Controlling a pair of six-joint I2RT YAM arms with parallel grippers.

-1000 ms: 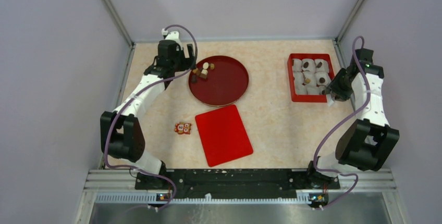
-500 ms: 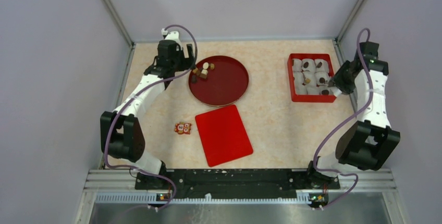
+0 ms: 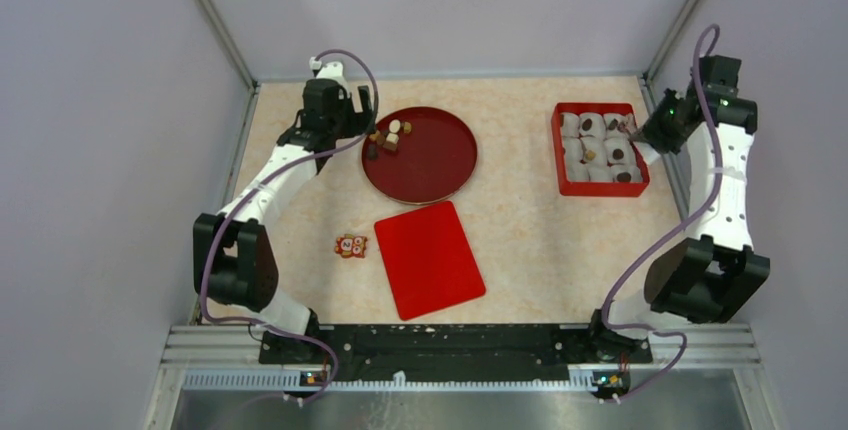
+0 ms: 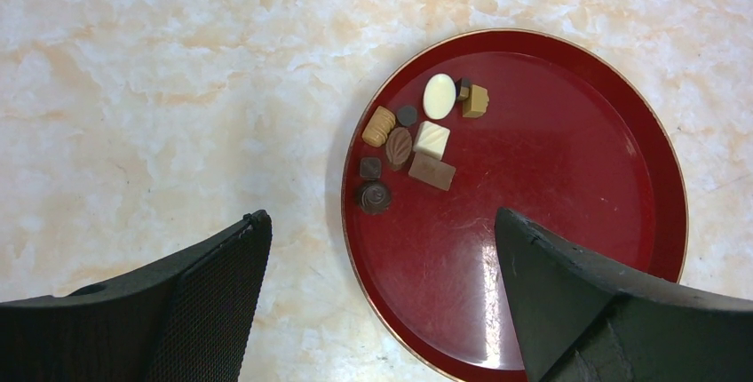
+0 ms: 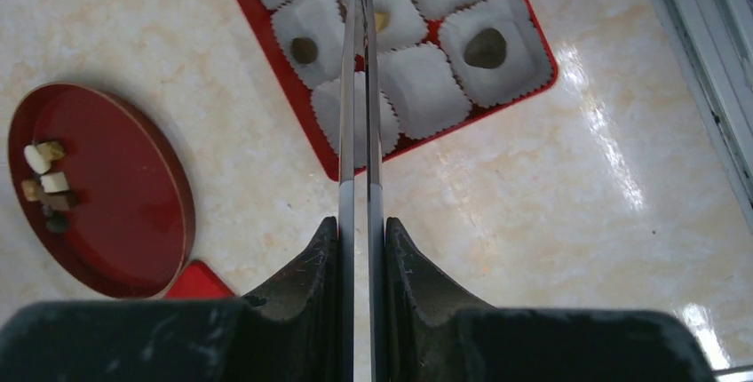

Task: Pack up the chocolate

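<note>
Several small chocolates (image 4: pixel 413 142), dark brown, tan and white, lie at the left of a round red plate (image 4: pixel 568 222); they also show in the top view (image 3: pixel 388 137) and the right wrist view (image 5: pixel 44 178). My left gripper (image 4: pixel 380 218) is open and empty, above the plate's left rim. My right gripper (image 5: pixel 361 222) is shut on thin metal tweezers (image 5: pixel 360 89) that reach over the red box (image 5: pixel 266 35) of white paper cups. Several cups hold a chocolate (image 5: pixel 485 47). The tweezer tips are out of view. In the top view the right gripper (image 3: pixel 640 135) is at the box's far right side.
A flat red lid (image 3: pixel 429 258) lies near the middle front, with a small red-orange packet (image 3: pixel 351 245) to its left. The red box (image 3: pixel 556 150) sits at the back right, close to the right wall's rail (image 3: pixel 662 100).
My right arm has moved away from me along the box's right side, from its near right corner to its far right. The left arm has not moved.
</note>
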